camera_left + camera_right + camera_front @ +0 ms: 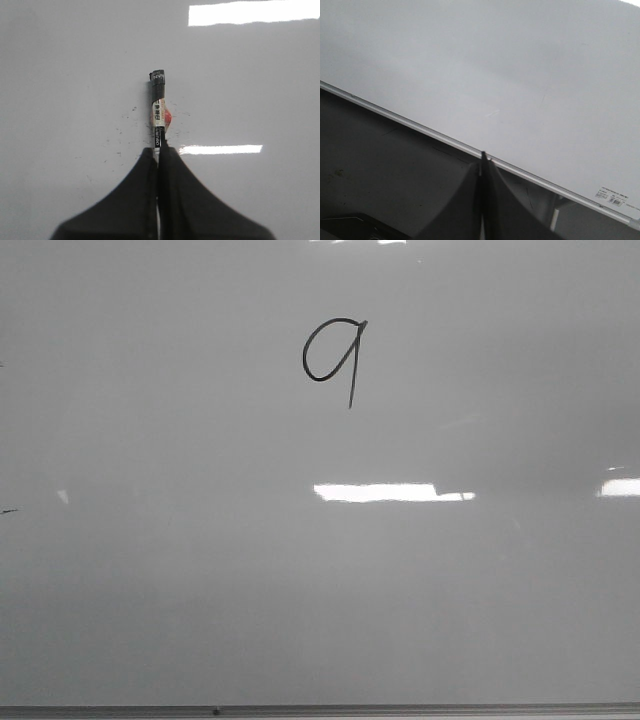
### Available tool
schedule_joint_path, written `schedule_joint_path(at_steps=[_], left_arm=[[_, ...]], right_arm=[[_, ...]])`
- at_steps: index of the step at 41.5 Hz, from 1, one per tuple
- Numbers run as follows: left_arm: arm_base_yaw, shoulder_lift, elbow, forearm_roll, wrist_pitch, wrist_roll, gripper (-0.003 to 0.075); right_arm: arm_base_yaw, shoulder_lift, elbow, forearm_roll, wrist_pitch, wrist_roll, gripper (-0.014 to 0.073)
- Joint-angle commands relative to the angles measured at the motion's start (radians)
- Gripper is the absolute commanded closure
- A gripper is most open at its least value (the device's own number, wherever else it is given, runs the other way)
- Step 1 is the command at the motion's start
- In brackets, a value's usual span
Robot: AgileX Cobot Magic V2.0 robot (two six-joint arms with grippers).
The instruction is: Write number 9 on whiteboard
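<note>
The number 9 (335, 358) is drawn in thin black line high on the whiteboard (200, 570), which fills the front view. No gripper shows in the front view. In the left wrist view my left gripper (159, 150) is shut on a black marker (158, 107) with a white label; the marker points out over the whiteboard (60, 75). In the right wrist view my right gripper (482, 157) is shut and empty, its tips over the board's grey metal edge strip (420, 129), with the whiteboard (495, 65) beyond.
Bright light reflections (390, 492) lie on the board. A tiny dark scratch mark (9, 510) sits at the left edge. The board's front edge strip (320, 709) runs along the bottom. A dark tabletop (380, 165) lies beside the board in the right wrist view.
</note>
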Motion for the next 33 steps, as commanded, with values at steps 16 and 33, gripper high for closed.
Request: schedule_joint_path(at_steps=[16, 33], left_arm=[[0.002, -0.021, 0.003, -0.001, -0.083, 0.000, 0.0739], [0.002, -0.021, 0.003, -0.001, -0.083, 0.000, 0.0739]], right_arm=[[-0.006, 0.008, -0.020, -0.022, -0.060, 0.003, 0.0662], [-0.028, -0.005, 0.003, -0.020, -0.069, 0.003, 0.0662]])
